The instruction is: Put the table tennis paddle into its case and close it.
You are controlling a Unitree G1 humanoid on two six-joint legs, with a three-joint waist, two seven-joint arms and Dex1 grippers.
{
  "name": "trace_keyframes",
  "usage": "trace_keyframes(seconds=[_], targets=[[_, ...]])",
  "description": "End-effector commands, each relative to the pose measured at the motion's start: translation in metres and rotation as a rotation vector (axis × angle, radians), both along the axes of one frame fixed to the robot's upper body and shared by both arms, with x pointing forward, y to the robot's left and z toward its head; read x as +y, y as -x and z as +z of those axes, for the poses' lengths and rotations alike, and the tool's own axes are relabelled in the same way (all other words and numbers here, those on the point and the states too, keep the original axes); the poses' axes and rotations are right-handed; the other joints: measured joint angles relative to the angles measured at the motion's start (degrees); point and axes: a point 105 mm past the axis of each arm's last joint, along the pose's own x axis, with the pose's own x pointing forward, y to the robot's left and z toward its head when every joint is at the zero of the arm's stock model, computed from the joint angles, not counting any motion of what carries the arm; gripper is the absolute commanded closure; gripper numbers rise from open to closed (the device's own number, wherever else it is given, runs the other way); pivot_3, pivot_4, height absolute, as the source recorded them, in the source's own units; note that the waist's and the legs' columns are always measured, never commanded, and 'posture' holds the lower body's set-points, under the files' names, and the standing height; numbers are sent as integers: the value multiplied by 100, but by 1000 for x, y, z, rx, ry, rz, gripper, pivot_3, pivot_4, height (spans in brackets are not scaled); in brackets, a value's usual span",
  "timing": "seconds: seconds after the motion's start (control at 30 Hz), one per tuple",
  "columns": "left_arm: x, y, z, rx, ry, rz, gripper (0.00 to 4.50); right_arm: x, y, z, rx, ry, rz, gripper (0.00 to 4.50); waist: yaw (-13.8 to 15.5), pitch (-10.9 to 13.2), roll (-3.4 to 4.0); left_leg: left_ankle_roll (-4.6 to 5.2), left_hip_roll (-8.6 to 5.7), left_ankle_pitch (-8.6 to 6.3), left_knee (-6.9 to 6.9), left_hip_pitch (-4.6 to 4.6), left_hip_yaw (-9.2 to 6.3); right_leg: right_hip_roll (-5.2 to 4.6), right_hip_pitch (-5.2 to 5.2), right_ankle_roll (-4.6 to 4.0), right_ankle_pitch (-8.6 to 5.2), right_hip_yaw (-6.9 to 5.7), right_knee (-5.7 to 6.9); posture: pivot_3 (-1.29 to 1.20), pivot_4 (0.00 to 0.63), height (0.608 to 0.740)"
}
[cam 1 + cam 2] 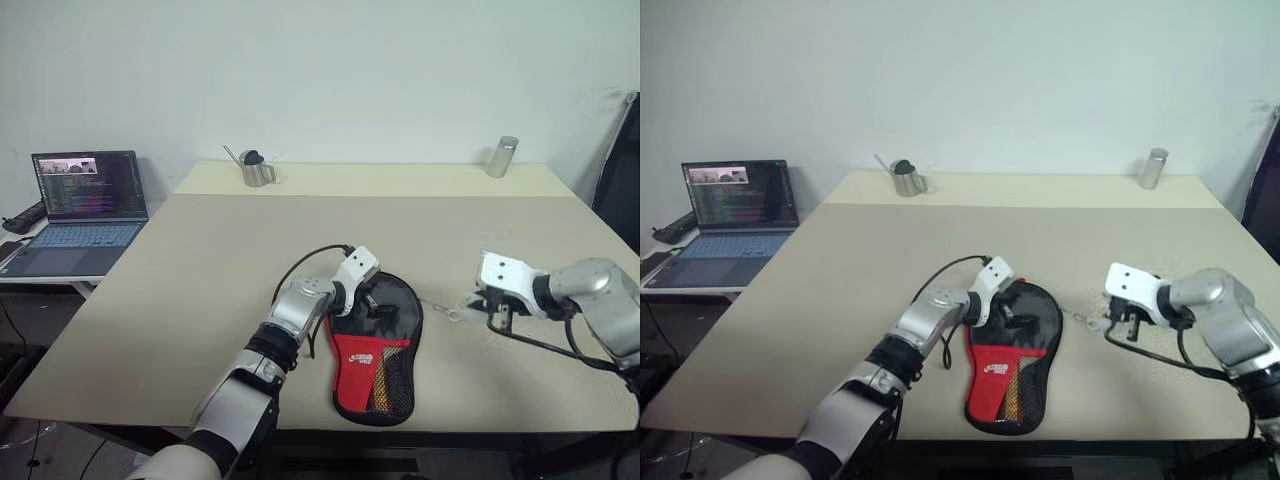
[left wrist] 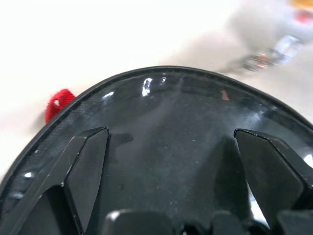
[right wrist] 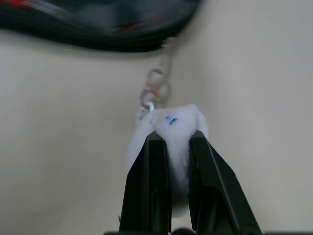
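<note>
- Two end effectors work at the near middle of the light bench (image 1: pixel 200 280), where the black fabric case (image 1: pixel 378 350) lies flat — its red panel and mesh pocket toward the near edge, its rounded black end toward the far side.
- Left end effector (image 2: pixel 171 161): fingers (image 2: pixel 85 171) spread wide apart, resting over the case's rounded black end, gripping nothing.
- Right end effector (image 3: pixel 170 161): its two black fingers are pinched nearly shut on the small white plush charm (image 3: pixel 171 122), just right of the case.
- A short metal ring chain (image 3: pixel 155 90) runs from the charm to the case's edge.
- The table tennis paddle cannot be told apart from the case; whether it is inside is unclear.
- At the far edge stand a metal pitcher (image 1: pixel 256 169) on the left and a metal cylinder (image 1: pixel 502 157) on the right.
- An open laptop (image 1: pixel 85 205) sits on a side table left of the bench.
</note>
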Motion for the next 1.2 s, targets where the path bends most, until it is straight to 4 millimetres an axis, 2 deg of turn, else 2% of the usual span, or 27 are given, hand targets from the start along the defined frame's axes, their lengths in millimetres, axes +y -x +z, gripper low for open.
trace_keyframes(seconds=[0.03,0.23,0.37,0.5,0.67,0.77,0.97,1.2], targets=[[18,5,-39,108,-101,63,0,7,26,-3,81,42,125,4436,8,0,-1,0,1,0,0,1,-1,0,2,1,0,-1,-2,0,150,740],[17,5,-41,114,-107,61,0,24,56,-11,214,-43,213,4439,19,0,0,1,4,-1,-2,1,-11,1,20,14,7,-10,-37,0,150,740],[17,4,-42,114,-115,60,0,27,79,-17,319,-69,262,4439,44,0,-1,3,2,-2,-1,-2,-13,1,22,19,11,-9,-48,0,150,740],[17,3,-42,112,-122,61,0,30,117,-22,460,-62,366,4449,81,-2,1,10,1,-6,-3,-6,-13,0,22,19,10,-10,-55,0,150,740],[17,1,-42,111,-128,65,0,38,156,-23,584,-56,492,4457,160,-4,0,22,0,-16,-2,-9,-8,-2,23,26,6,-9,-62,0,150,740],[17,1,-43,111,-131,65,0,46,172,-21,626,-72,546,4457,181,-2,-5,26,0,-25,-2,-13,-11,-4,23,32,2,-14,-66,0,150,740],[18,0,-44,111,-139,67,0,56,181,-16,641,-93,581,4457,177,-3,-7,30,-4,-33,1,-10,-3,-10,24,37,0,-6,-67,0,150,740],[18,1,-45,110,-149,59,0,55,159,-10,560,-71,530,4458,168,-3,-7,31,-2,-34,1,-10,-2,-9,24,38,0,-7,-67,0,150,740]])
